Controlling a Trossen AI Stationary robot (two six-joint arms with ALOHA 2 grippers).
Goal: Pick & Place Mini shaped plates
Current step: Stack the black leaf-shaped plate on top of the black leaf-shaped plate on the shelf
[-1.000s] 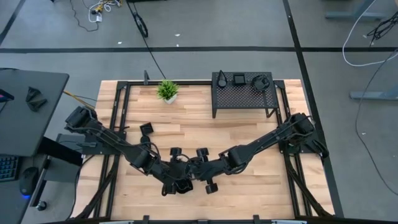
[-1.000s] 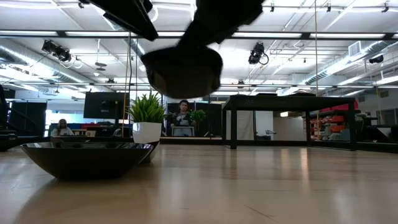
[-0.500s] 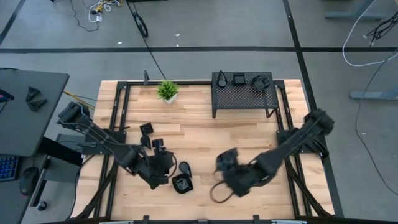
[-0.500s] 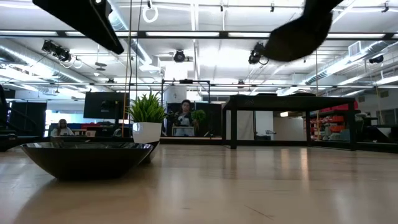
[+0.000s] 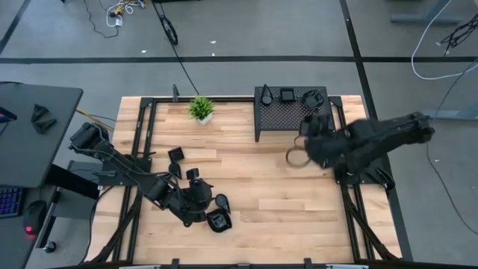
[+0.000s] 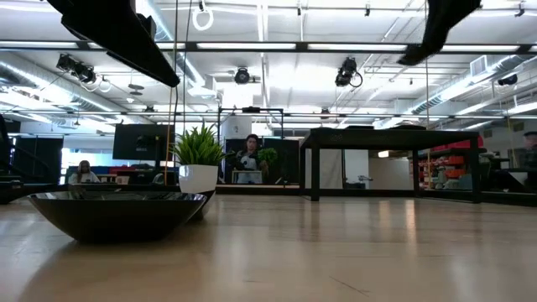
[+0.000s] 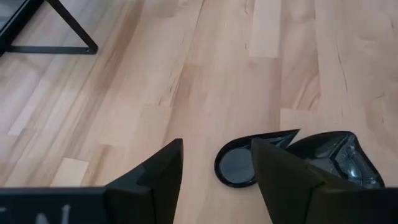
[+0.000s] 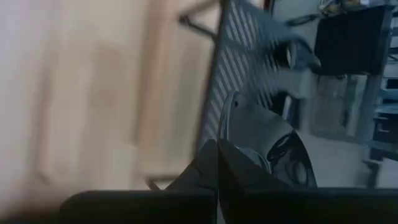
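In the right gripper: a rounded plate [image 8: 261, 134], pinched by its rim between the closed fingers; the high view shows it as a blurred dark shape at the rack's front edge and off the table.
On the rack: three plates [image 5: 287, 96] sit side by side on the perforated top, so part of the job looks done.
On the table: a loose group of plates [image 5: 176, 155] lies on the left half, unplaced; a teardrop plate [image 7: 239, 165] and a square plate [image 5: 218, 220] lie closest to the left arm.
Close to the low camera: one dark dish [image 6: 117, 214] rests flat on the wood.
Right gripper [image 5: 306, 146]: clenched on the rounded plate, beside the rack's near right corner.
Left gripper [image 7: 217, 146]: fingers spread and empty, well above the wood just beside the teardrop plate, touching neither it nor the square one.
Progress: early to middle, as I judge it; three are placed, a fourth is about to arrive, and five or more remain.
Next: set the rounded plate on free rack space, then pick the teardrop.
Bystander: a small potted plant [image 5: 200, 109] stands left of the rack.
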